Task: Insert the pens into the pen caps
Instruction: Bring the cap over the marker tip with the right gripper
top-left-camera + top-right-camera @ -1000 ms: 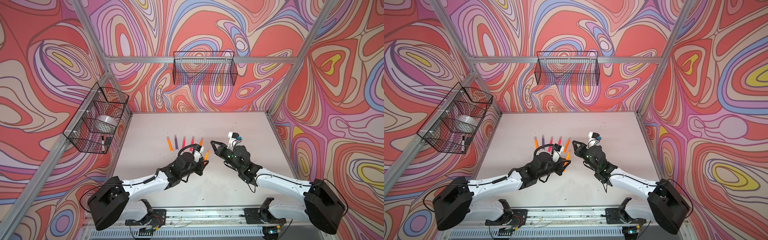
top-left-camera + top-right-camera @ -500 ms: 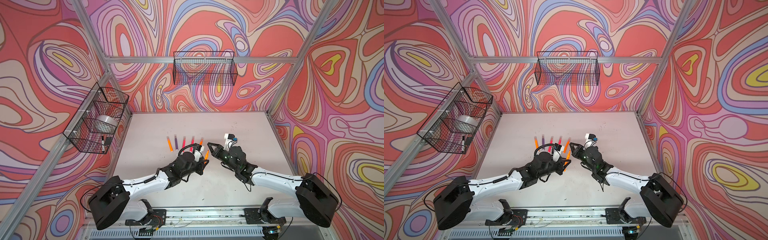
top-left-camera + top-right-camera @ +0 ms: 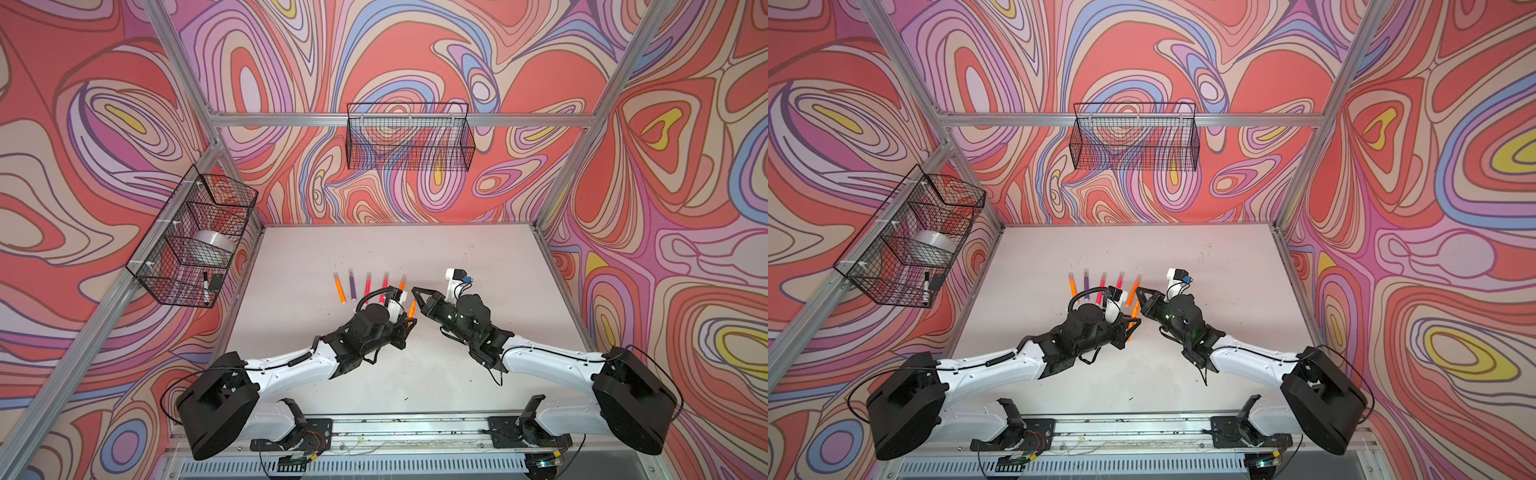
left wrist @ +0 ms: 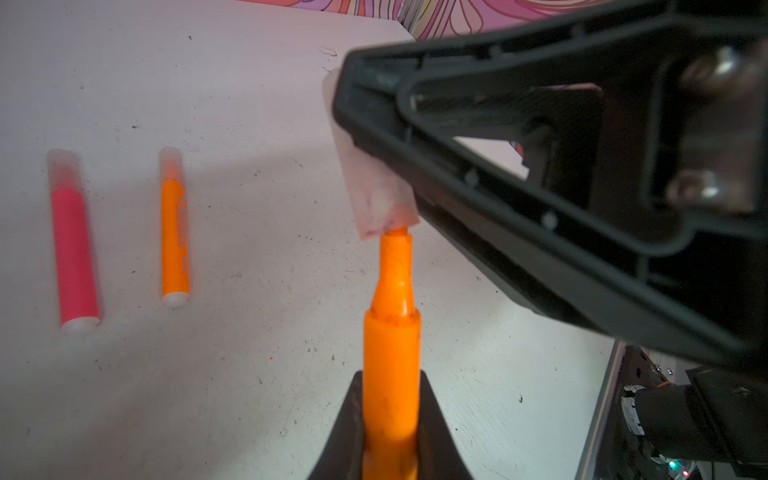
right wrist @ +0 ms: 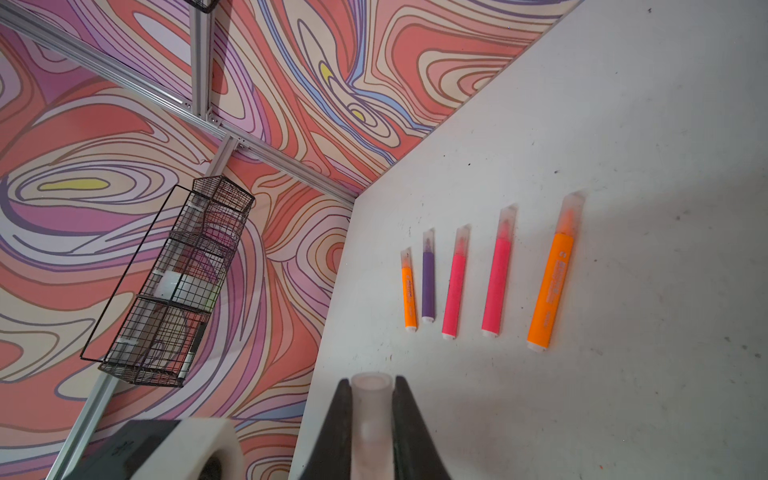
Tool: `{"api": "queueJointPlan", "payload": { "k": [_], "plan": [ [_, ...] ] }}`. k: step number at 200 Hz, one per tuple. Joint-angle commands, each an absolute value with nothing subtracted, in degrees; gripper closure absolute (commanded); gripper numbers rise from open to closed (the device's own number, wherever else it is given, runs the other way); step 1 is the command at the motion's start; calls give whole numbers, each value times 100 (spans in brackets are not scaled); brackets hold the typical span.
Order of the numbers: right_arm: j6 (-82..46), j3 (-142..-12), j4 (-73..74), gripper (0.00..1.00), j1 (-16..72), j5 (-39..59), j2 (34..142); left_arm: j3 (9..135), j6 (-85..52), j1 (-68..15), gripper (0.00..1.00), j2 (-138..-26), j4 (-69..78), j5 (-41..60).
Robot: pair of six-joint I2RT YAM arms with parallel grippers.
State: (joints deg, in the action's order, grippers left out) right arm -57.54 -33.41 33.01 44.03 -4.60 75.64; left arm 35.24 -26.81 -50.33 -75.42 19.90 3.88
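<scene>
My left gripper (image 4: 390,384) is shut on an uncapped orange pen (image 4: 391,353), tip pointing away from the jaws. My right gripper (image 5: 371,384) is shut on a translucent pen cap (image 5: 371,415), open mouth outward. In the left wrist view the cap (image 4: 376,187) sits tilted with its mouth just over the pen's tip. In both top views the grippers (image 3: 409,323) (image 3: 416,291) meet at mid-table, above its surface. Several capped pens lie in a row behind them: orange (image 5: 409,299), purple (image 5: 428,286), pink (image 5: 454,291), pink (image 5: 497,282), orange (image 5: 550,286).
A wire basket (image 3: 195,245) on the left wall holds a tape roll and a black-and-white marker (image 3: 205,286). Another wire basket (image 3: 409,141) hangs on the back wall. Aluminium frame posts edge the white table (image 3: 478,374).
My right gripper has moved a little to the left with the cap, bringing it to the tip of the orange pen. The left gripper has stayed put.
</scene>
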Motion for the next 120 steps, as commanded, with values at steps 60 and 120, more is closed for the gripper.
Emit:
{"api": "queueJointPlan", "payload": {
  "k": [60,120],
  "plan": [
    [-5478,-3313,3286,97,4661,-552,7470,3696,-2741,-5063,100,-7175,2015,55],
    [-5007,-3340,3208,94,5000,-712,7396,3804,-2645,-5057,100,-6976,1845,-130]
  ]
}}
